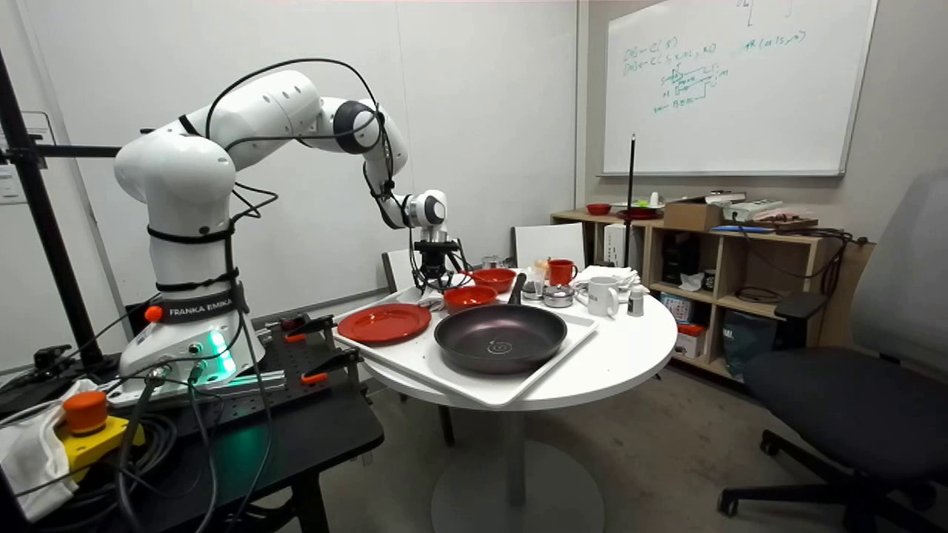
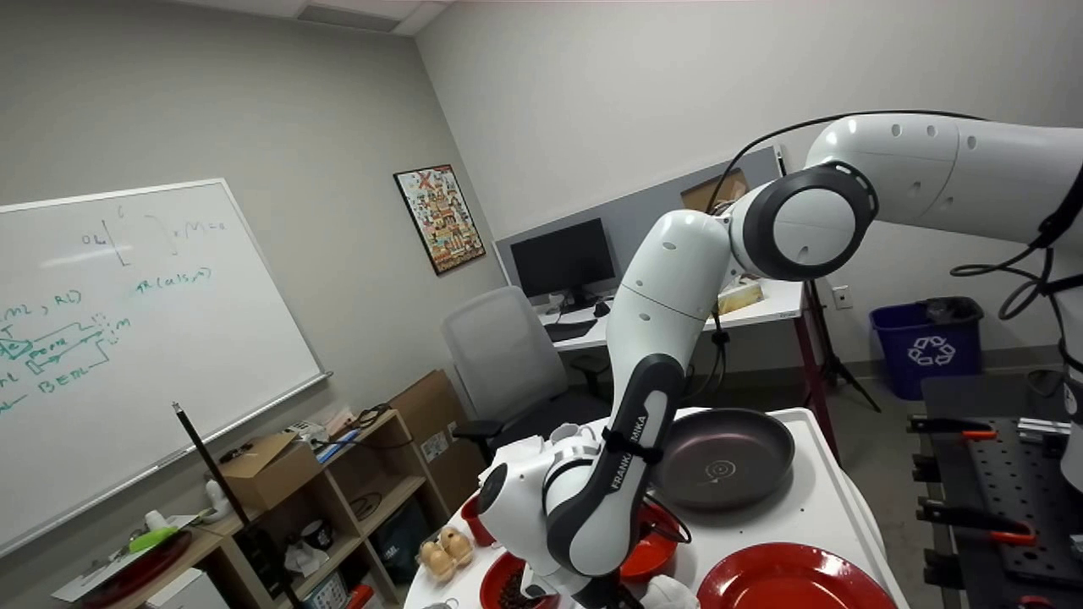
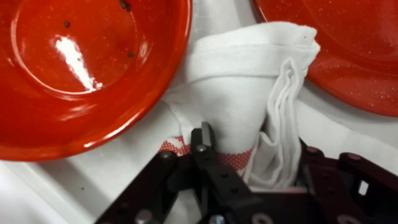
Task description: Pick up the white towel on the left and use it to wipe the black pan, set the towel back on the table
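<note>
Being gripped at the tray (image 1: 415, 364): white towel (image 3: 230, 99), folded.
Left to right in an exterior view: red plate (image 1: 384, 323) set on the tray, tray placed on the round desk (image 1: 629, 352); end effector (image 3: 252, 138) pointed down beside the plate, fingers (image 3: 205, 140) closing on the towel, which is seen bunched between red bowl (image 3: 102, 102) and plate in the wrist view; black pan (image 1: 500, 340) set upright on the tray, handle (image 1: 516, 290) raised at the rear; white mug (image 1: 602, 297) stood on the desk, just past the tray's corner.
</note>
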Controlling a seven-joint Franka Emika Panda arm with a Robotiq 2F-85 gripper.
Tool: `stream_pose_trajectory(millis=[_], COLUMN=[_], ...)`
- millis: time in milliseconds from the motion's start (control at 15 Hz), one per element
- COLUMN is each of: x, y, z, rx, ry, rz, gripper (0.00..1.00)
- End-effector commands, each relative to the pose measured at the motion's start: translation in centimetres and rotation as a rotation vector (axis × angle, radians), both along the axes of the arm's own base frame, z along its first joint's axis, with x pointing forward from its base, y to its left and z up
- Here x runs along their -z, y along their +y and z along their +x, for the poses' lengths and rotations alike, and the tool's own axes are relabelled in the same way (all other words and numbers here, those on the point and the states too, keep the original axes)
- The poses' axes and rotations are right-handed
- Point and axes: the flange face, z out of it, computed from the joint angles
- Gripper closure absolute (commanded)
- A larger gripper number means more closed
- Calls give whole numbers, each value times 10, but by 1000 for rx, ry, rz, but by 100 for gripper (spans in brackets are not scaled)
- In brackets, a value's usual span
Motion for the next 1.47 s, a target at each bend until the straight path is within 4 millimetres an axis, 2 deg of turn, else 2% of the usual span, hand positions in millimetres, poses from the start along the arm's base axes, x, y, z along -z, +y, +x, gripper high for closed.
stream_pose_trajectory(millis=[0,67,200,400,600,667,733,800,1000,1133,1400], x=[2,1,0,-5,-27,-45,-53,-72,-119,-153,-206], y=[-1,-1,-1,2,12,18,22,26,30,23,-18], z=[2,2,3,1,-5,-10,-12,-16,-20,-20,-18], rx=[-9,-9,-6,6,13,20,25,47,119,196,392], ry=[-1,-2,-4,-9,-34,-60,-76,-115,-191,-226,-270], rz=[18,20,24,36,67,88,101,116,142,148,152], gripper=[79,88,98,96,96,96,96,96,96,96,96])
